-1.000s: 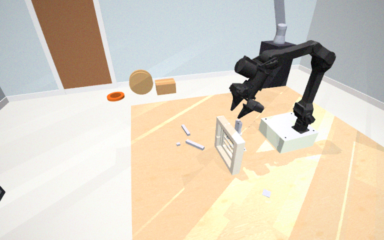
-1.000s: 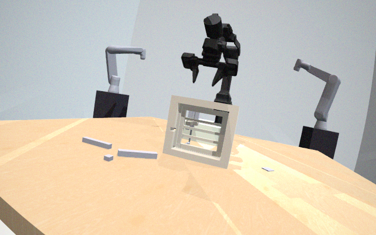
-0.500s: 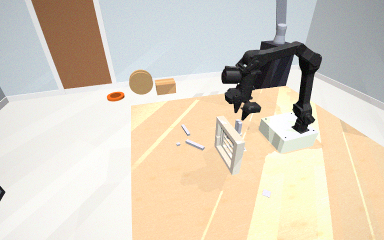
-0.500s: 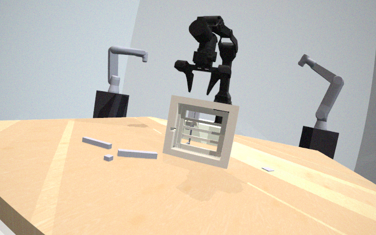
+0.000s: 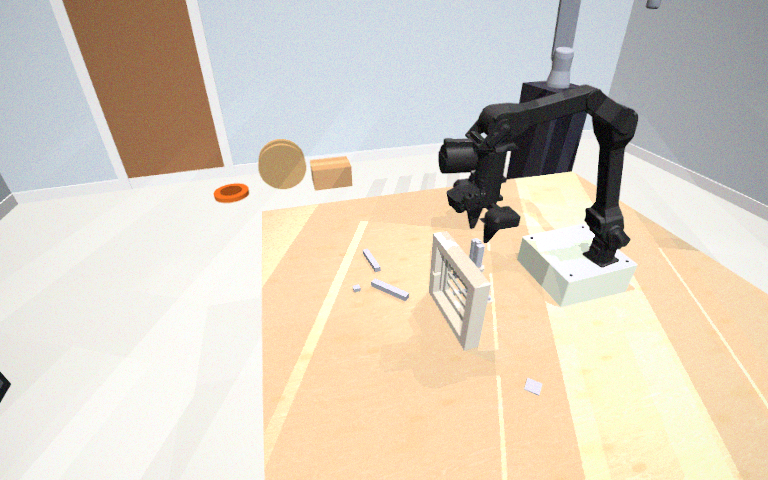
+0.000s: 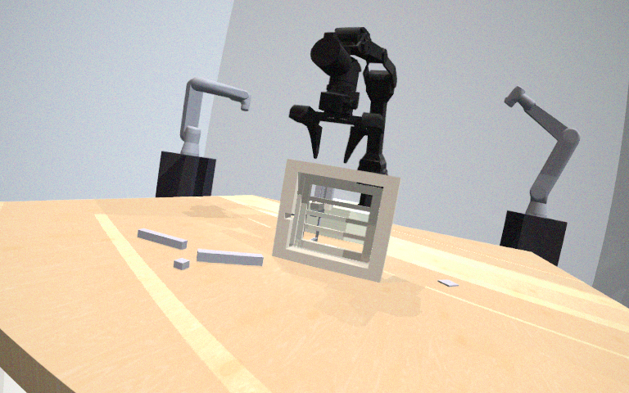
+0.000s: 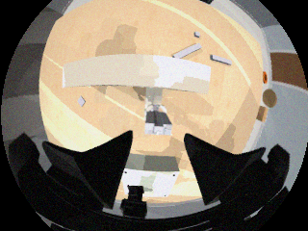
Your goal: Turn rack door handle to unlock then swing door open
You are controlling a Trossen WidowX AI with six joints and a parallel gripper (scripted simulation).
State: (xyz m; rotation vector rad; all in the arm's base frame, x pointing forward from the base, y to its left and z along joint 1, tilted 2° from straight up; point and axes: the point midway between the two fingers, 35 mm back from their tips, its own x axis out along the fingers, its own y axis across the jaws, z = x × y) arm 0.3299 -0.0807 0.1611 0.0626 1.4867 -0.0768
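The light rack frame point(image 5: 475, 316) point(image 6: 389, 222) point(image 7: 111, 72) stands upright on the table. Its slatted door point(image 6: 374, 208) sits within the frame and looks closed. The grey upright handle point(image 5: 476, 243) point(image 6: 323, 191) point(image 7: 158, 121) stands out from the door on the robot's side; the exterior view shows it only through the door's openings. My gripper point(image 5: 480, 233) point(image 6: 330, 160) point(image 7: 160, 135) is open, pointing down, with its fingertips above and near the handle's top. Nothing is between the fingers. The handle's lower part is mostly hidden.
Beyond the frame lie two grey bars point(image 5: 370, 260) point(image 5: 389, 289) point(image 6: 161, 238) point(image 6: 229, 257) and a small cube point(image 5: 356, 288) point(image 6: 181, 264) point(image 7: 196, 35). A flat tile point(image 5: 532, 386) point(image 6: 448, 282) point(image 7: 81, 101) lies off the frame's other side. The arm stands on a pale box point(image 5: 594, 288).
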